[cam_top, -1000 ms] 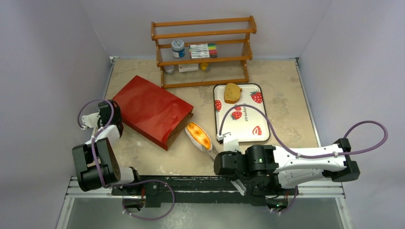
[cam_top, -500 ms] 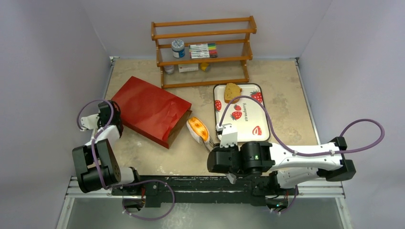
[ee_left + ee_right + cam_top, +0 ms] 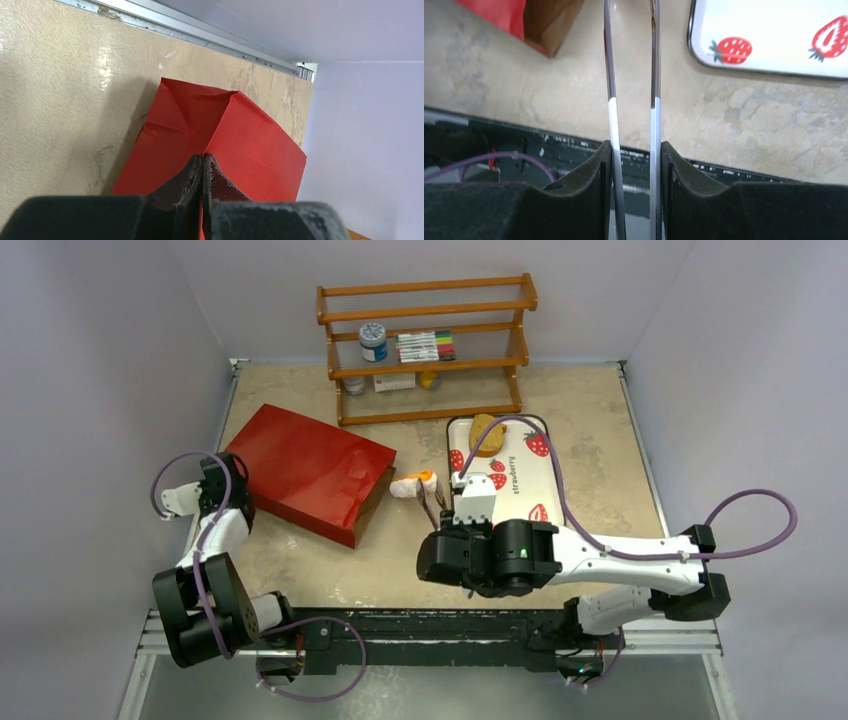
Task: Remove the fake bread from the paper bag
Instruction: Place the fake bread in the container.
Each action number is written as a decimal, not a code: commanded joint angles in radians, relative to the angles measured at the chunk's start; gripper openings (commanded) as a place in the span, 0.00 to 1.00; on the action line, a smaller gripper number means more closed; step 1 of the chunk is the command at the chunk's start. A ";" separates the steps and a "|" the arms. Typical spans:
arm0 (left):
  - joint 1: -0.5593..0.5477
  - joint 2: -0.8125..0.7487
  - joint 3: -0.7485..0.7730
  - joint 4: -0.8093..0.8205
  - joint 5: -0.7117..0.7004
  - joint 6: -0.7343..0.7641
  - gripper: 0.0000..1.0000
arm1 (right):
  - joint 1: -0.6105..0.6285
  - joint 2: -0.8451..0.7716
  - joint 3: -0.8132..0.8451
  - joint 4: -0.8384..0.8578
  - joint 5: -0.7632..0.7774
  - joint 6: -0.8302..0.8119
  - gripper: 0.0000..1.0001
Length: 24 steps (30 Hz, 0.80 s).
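Bread (image 3: pixel 412 484): outside the paper bag (image 3: pixel 310 470), just past its open mouth, at the tips of the tongs (image 3: pixel 610 75), probably bound for the strawberry tray (image 3: pixel 520 515).
Right fingers (image 3: pixel 596 170): squeezed onto both tong blades so the pinch holds.
Left fingers (image 3: pixel 192 175): pressed together on the bag's closed end, likely anchoring it against the pull.

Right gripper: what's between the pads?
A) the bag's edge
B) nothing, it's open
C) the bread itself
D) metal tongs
D: the right wrist view shows the right gripper clamped on the two metal arms of the tongs. From above, the bread sits at the tong tips, between the paper bag and the tray.
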 commanded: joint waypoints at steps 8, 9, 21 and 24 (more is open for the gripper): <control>0.022 -0.056 0.020 -0.032 -0.010 0.011 0.00 | -0.156 0.022 0.130 0.035 0.185 -0.131 0.02; 0.022 -0.056 0.022 -0.033 -0.007 0.011 0.00 | -0.157 0.022 0.128 0.037 0.180 -0.130 0.01; 0.022 -0.060 0.017 -0.035 -0.005 0.022 0.00 | -0.208 -0.030 0.118 -0.002 0.259 -0.105 0.00; 0.022 -0.059 0.017 -0.035 -0.005 0.029 0.00 | -0.250 -0.042 0.071 0.055 0.178 -0.150 0.04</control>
